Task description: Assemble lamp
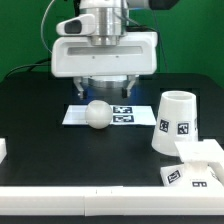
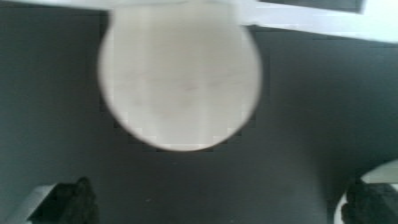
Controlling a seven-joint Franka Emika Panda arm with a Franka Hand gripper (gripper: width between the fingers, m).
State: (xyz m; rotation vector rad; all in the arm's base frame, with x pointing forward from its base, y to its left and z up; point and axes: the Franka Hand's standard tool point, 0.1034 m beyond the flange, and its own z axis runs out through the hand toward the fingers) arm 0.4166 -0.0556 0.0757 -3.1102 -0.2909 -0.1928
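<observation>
Bulb: lies on its side on the black table, over the front edge of the marker board, towards the exterior view's left of it. In the wrist view it reads as a long oval, so I judge the neck to point away, towards the board; the neck itself is not sharp enough to confirm.

Gripper: hangs above the table, on the exterior camera's side of the bulb, clear of it, no contact. Fingers are spread wide and hold nothing. Both fingertips show dark at the corners of the wrist view, one each side of the oval, with bare table between them.

Key relation: the bulb's long axis runs across the line joining the two fingertips, about square to it. A straight descent would put both pads down short of the round body. Judgement: the spread looks wider than the body, so clearance is adequate.

Shade: mouth down, well apart to the exterior view's right. Base: nearer the camera, same side. Neither is in the descent path.
</observation>
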